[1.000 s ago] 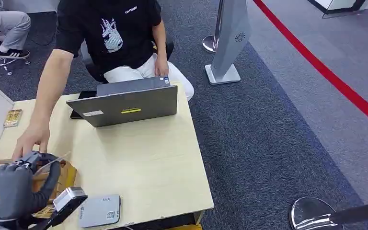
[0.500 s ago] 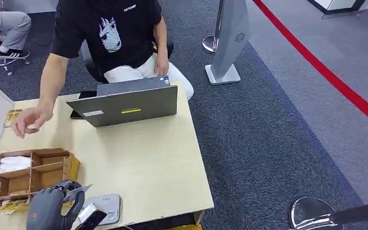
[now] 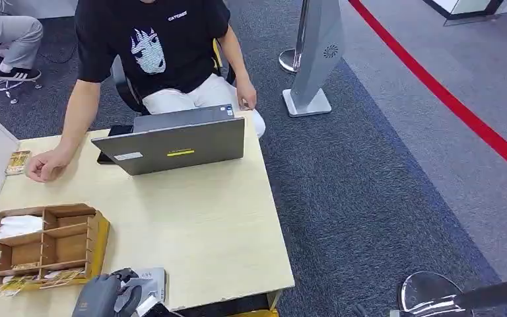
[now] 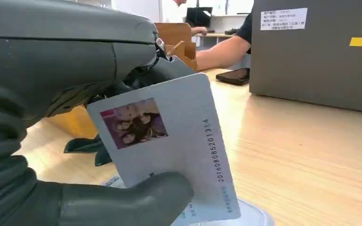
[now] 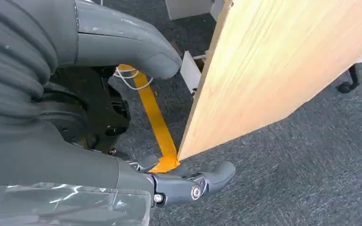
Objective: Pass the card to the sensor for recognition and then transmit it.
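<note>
The left hand [image 3: 105, 298] sits at the near edge of the table [image 3: 204, 218], pinching the card [image 4: 169, 146] between its thick thumb and the darker fingers [image 4: 87, 143] behind it. The wrist view gives a good look at it: a white card with a small group photo and a printed number down one side, held tilted just above the sensor [image 3: 146, 281], the flat grey pad lying right beside the wooden organizer box [image 3: 53, 244]. Whether the card's lower edge actually touches the pad is hard to tell.

That organizer is the main container here. It's an open-topped box split into several compartments by wooden dividers. The back compartment farthest from the sensor has something white and crumpled in it, maybe paper or cloth. A couple of the front slots hold thin yellowish bits, too small to make out. The middle compartments look bare.

Beyond the organizer, at the far side of the table, stands an open grey laptop [image 3: 178, 142] with a dark phone [image 3: 105, 157] just beside it. A person in a black shirt [image 3: 152, 46] sits behind the laptop, one hand [image 3: 43, 168] resting on the table.

The right hand [image 5: 122, 141] hangs down beside the table's edge over the dark carpet, fingers apart and holding nothing.
</note>
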`<action>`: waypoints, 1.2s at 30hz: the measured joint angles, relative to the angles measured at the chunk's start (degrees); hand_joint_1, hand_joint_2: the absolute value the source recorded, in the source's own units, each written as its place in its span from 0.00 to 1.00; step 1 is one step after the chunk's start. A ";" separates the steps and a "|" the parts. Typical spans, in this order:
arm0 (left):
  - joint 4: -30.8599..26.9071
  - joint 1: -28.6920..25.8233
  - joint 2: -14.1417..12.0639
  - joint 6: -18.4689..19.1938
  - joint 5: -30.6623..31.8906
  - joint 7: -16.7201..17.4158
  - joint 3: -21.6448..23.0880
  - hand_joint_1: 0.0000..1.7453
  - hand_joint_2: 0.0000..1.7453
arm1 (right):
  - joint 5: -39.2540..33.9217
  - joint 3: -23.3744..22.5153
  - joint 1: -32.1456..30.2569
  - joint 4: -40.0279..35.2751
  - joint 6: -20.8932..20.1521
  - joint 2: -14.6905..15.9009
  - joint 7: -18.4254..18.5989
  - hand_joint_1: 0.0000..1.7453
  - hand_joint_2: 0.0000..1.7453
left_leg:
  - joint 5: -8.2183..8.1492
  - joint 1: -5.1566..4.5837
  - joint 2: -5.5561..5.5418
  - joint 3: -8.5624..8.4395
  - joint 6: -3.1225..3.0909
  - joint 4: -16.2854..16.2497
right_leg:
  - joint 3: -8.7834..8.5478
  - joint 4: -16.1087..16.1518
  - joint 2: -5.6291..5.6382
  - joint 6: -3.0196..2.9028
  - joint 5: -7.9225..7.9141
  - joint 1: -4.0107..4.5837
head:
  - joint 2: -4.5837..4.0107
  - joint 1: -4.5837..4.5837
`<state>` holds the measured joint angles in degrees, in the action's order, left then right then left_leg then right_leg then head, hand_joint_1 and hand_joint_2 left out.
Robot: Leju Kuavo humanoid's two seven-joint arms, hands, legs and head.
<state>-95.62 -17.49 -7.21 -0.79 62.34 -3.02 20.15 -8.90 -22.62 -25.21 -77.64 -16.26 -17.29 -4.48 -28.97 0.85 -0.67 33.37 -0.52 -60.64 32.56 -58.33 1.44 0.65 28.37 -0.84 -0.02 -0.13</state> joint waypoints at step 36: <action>-3.85 31.04 0.46 9.75 4.63 3.72 -16.87 0.00 1.00 | 8.37 -4.72 3.89 6.51 -5.94 -0.02 -1.22 0.00 1.00 | 0.29 0.00 -0.11 0.03 0.05 0.00 | 0.03 -0.07 -0.08 -0.07 -0.25 0.00 | 0.00 -0.04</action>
<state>-99.47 13.54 -6.75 8.96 66.97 0.70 3.28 -0.52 -27.34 -21.32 -71.12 -22.21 -17.31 -5.70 -28.68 0.85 -0.78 33.40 -0.47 -60.65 32.59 -58.39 1.36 0.58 28.12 -0.84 -0.02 -0.17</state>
